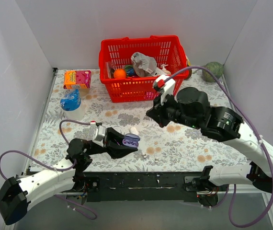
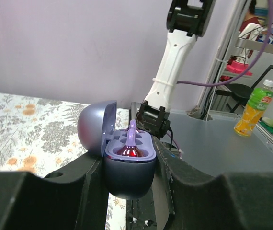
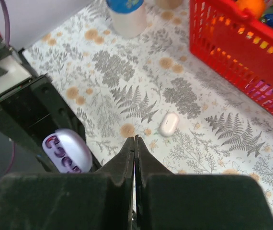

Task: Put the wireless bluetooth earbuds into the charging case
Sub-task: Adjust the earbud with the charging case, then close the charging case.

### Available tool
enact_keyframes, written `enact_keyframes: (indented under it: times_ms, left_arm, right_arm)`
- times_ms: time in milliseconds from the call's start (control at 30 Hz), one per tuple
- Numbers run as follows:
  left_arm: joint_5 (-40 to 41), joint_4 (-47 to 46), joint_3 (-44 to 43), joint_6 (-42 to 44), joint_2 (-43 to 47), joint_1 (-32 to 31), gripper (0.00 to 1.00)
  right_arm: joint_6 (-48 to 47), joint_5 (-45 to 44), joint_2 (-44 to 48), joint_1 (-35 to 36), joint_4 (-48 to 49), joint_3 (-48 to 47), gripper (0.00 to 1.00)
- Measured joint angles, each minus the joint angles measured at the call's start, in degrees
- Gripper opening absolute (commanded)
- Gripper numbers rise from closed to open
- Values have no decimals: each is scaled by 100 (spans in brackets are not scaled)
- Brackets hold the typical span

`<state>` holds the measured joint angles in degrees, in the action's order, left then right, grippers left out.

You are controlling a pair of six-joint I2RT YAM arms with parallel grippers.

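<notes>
My left gripper [image 1: 127, 143] is shut on the open purple charging case [image 1: 130, 140] and holds it well above the table. In the left wrist view the case [image 2: 129, 165] sits between my two fingers with its lid [image 2: 96, 125] tipped back to the left. One glossy purple earbud [image 2: 131, 141] stands in a slot, stem up. The case also shows in the right wrist view [image 3: 67, 152]. A pale whitish oval piece [image 1: 133, 130] lies on the cloth just behind the case [image 3: 168, 124]. My right gripper [image 1: 152, 116] hovers above it, shut [image 3: 135, 140], with nothing visible between the jaws.
A red basket [image 1: 136, 88] of toys stands at the back centre and shows in the right wrist view [image 3: 242, 57]. A blue-capped bottle [image 1: 72, 103] and an orange-pink box [image 1: 77, 78] stand at the back left. A green ball [image 1: 212, 72] lies at the back right.
</notes>
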<state>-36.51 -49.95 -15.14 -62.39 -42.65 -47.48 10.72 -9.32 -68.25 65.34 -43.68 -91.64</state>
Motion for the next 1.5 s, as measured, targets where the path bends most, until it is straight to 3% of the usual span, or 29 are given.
enact_keyframes:
  times_ms: [133,333,667,1200,1300,1500]
  left_arm:
    - [-243,-446,197,31,149,0,0]
    - [-667,-828,205,184,-144,0,0]
    - [-540,-166,13,1084,105,0,0]
    - [-393,-105,13,1158,4,-28,0]
    - [-319,-101,13,1156,11,-28,0]
    - [533,487,-243,525,-323,-28,0]
  right_arm:
    - [122,-190,214,-125,164,81,1]
    - [103,382,-109,-125,210,413,1]
    - [-85,1547,-254,-98,203,527,1]
    - [-236,1801,-435,313,164,518,1]
    - [-199,1563,-424,332,166,518,1]
    - [216,-350,409,160,627,1360,3]
